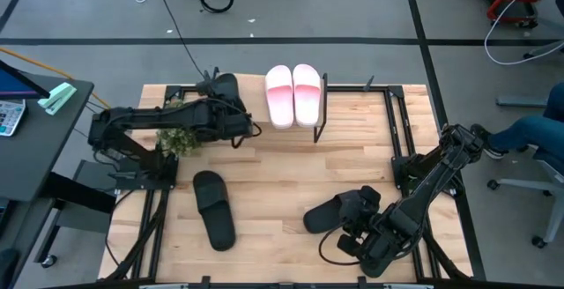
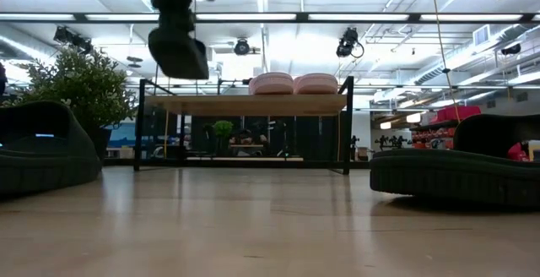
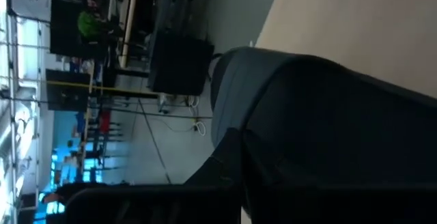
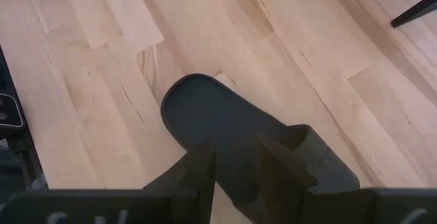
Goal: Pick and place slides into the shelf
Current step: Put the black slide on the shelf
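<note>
Two pink-and-white slides [image 1: 293, 95] lie side by side on the shelf's top board [image 2: 245, 104]. My left gripper [image 1: 225, 104] is by the shelf's left end, shut on a black slide [image 2: 177, 51] held in the air. A second black slide [image 1: 214, 210] lies sole down on the table. A third black slide [image 1: 326, 215] lies near the right arm. My right gripper [image 4: 237, 149] hovers well above it, part open. My left gripper holds the black slide [image 3: 321, 121], which fills its wrist view above a finger [image 3: 218, 176]. The slide itself hides which part is pinched. In the low view it hangs below the gripper, lifted clear and higher than the shelf's board. My right gripper: its fingertips do not touch the footbed [image 4: 205, 108].
A small green plant [image 1: 176, 139] stands on the table under the left arm. Black metal frames [image 1: 401, 130] run along the table's left and right sides. Bare wood [image 1: 282, 183] lies between the two black slides on the table. A person sits off the table's right edge [image 1: 538, 135].
</note>
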### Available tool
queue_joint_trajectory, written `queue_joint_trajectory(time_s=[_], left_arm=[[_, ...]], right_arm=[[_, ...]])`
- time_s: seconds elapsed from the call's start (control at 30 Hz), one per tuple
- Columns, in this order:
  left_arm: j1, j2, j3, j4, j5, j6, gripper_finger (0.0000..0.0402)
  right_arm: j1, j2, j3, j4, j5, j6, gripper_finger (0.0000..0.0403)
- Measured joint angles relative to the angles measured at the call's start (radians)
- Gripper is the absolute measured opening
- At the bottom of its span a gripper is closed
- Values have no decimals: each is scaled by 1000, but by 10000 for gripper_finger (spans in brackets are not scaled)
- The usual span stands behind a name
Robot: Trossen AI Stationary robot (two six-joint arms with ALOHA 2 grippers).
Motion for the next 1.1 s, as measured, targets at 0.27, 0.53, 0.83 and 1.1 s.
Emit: queue_joint_trajectory(time_s=[0.27, 0.53, 0.83, 1.1], left_arm=[[76, -84, -232, 347, -1, 245, 0], [131, -100, -301, 602, 60, 440, 0], [266, -100, -301, 624, 112, 447, 4], [337, -100, -300, 620, 167, 429, 14]], right_arm=[[0, 0, 0, 0, 0, -7, 107], [-1, 0, 0, -1, 0, -31, 107], [-1, 0, 0, -1, 0, -35, 107], [-1, 0, 0, -1, 0, -28, 107]])
